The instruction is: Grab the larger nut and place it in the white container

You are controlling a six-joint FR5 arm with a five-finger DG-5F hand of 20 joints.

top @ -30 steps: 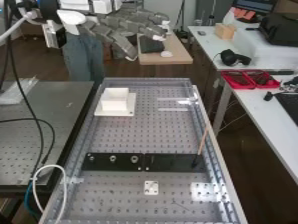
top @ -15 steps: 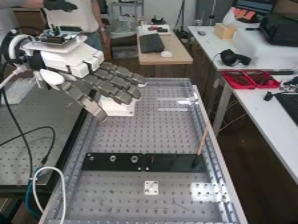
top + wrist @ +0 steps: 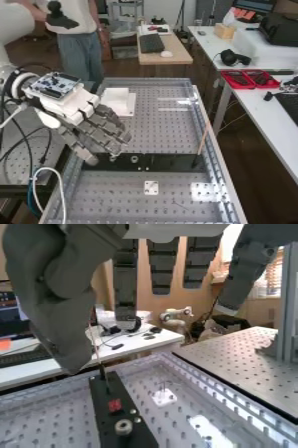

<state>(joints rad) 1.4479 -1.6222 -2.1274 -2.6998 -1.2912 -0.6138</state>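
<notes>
Larger nut (image 3: pixel 113 158) on bar (image 3: pixel 166 161), desks (image 3: pixel 174 59) beyond

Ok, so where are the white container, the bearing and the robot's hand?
White container (image 3: pixel 116 101): high view, on its wall.
Bearing (image 3: pixel 134 159): high view, on its round top.
Hand (image 3: pixel 125 284): wrist view, on a dark grey finger.

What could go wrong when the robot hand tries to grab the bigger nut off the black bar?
The hand hangs close over the bar, so its fingers might knock the bearing standing just beside them. Its thumb is near the bar's end and might bump it. And the white container stands farther along the bench, so a loosely pinched nut could drop on the way.
</notes>
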